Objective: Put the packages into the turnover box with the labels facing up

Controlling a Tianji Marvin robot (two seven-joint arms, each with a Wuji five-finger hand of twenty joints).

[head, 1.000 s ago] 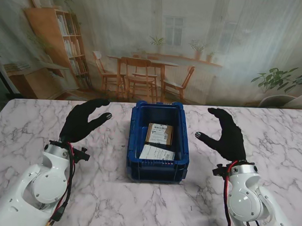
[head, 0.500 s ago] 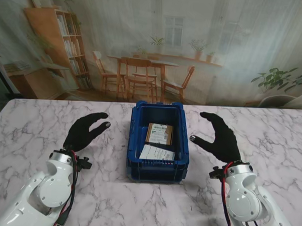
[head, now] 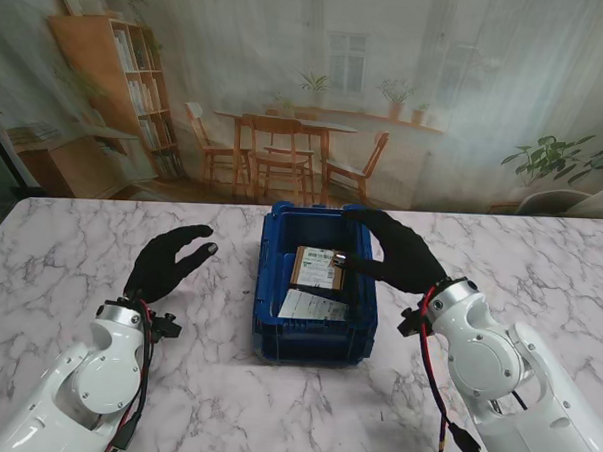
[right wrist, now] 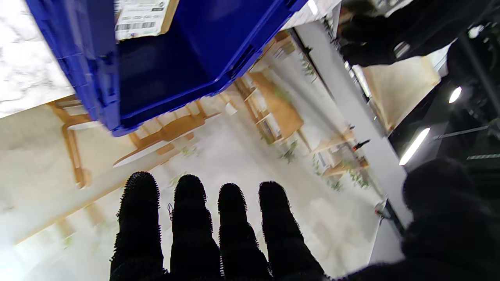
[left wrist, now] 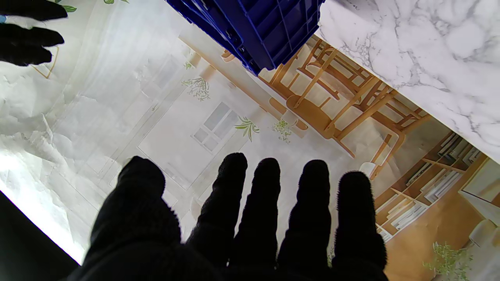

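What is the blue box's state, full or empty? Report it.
Partly filled. The turnover box holds a brown package and a white one, labels up, with bare blue floor beyond them. The right hand hovers over its rim.

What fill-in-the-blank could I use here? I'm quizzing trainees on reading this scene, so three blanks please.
1. The right hand reaches over the ____ box.
2. Inside it lie ____ packages: a brown package and a white package.
3. The left hand holds ____ and hovers over the table on the box's left.

Missing words: blue; two; nothing
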